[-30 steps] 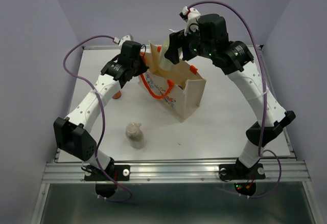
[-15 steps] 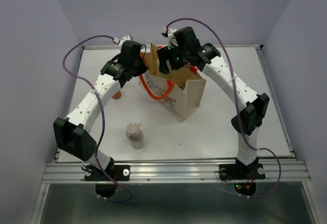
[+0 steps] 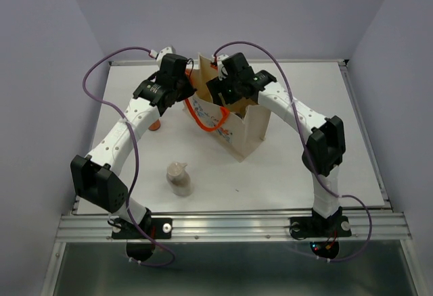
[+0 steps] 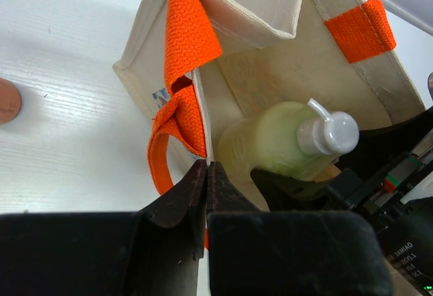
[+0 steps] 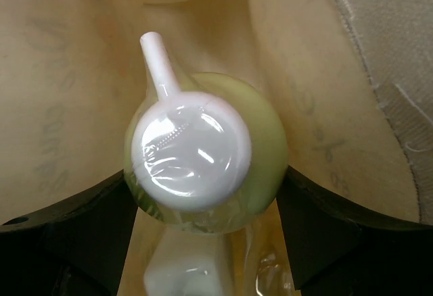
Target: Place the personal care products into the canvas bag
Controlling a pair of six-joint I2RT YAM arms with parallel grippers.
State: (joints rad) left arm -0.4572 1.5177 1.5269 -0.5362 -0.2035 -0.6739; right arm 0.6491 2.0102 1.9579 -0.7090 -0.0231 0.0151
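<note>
Seen from above: white table [image 3: 298, 167] between lilac walls [image 3: 40, 32], canvas bag [image 3: 247, 130] far centre. From left wrist: left gripper [image 4: 206, 169] pinched tight on canvas bag rim beside orange handle [image 4: 193, 29]. From right wrist: right gripper [image 5: 203, 201] clasping pale green bottle [image 5: 264, 140] inside bag.

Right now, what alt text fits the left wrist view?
The left gripper pinches the rim of the canvas bag beside an orange handle. Inside the bag, the right gripper grips a pale green bottle with a white pump cap.
</note>
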